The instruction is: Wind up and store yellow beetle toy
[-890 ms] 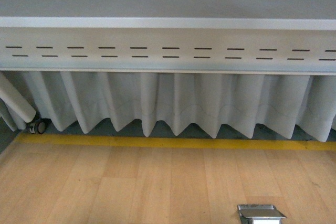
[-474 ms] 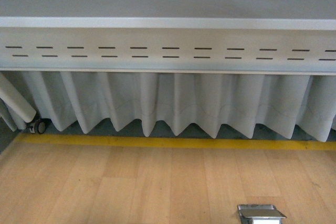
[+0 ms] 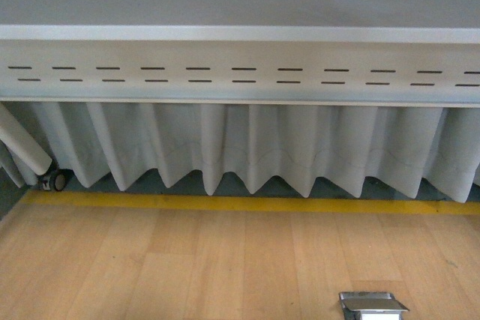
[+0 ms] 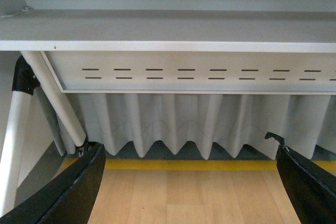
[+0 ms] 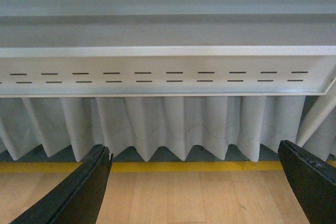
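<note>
From where I am standing, the robot is facing a long grey table with a slotted panel (image 3: 240, 73) running across its front, and a pleated white cloth (image 3: 247, 148) is hanging beneath it. Below that the wooden floor (image 3: 187, 267) is showing, with a yellow stripe (image 3: 225, 204) running along the foot of the cloth. A metal floor box (image 3: 373, 305) is sitting near the robot, and a small caster (image 3: 54, 180) is peeping out at the far left.

The left gripper (image 4: 185, 145) is hanging with its jaws spread wide and nothing between them. The right gripper (image 5: 195, 150) is doing the same, wide open and empty.

The yellow beetle toy is not showing in any view, so I cannot say where it is lying. I am guessing a wind-up toy of that sort is light and hard-shelled, likely to slip or roll away on its wheels. I would be taking it gently across the flanks of its body, keeping the wheels free.
</note>
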Controlling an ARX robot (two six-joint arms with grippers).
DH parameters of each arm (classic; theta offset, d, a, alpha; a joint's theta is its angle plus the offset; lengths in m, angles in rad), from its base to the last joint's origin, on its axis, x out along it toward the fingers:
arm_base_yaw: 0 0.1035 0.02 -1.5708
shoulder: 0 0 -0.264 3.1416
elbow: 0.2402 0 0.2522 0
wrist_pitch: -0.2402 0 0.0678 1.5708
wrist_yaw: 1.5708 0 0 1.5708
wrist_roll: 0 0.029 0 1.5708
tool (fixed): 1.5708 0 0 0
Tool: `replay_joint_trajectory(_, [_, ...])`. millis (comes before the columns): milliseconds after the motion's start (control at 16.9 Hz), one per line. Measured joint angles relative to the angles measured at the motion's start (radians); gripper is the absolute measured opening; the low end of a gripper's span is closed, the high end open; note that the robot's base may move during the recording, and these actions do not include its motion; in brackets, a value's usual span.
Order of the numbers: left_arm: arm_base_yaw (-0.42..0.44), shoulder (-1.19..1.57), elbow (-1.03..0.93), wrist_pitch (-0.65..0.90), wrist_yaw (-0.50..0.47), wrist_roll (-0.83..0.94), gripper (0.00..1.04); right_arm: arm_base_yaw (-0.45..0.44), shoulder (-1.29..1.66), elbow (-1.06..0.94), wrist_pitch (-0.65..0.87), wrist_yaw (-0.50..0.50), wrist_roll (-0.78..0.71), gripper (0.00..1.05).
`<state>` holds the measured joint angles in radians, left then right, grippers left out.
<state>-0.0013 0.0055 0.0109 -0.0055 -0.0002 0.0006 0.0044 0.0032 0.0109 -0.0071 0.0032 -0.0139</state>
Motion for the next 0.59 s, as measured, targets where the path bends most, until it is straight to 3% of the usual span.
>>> replay_joint_trajectory(593, [0.0, 0.0, 0.0, 0.002, 0.0, 0.0, 0.98, 0.0, 0.0, 0.0, 0.003, -0.003, 0.0, 0.98])
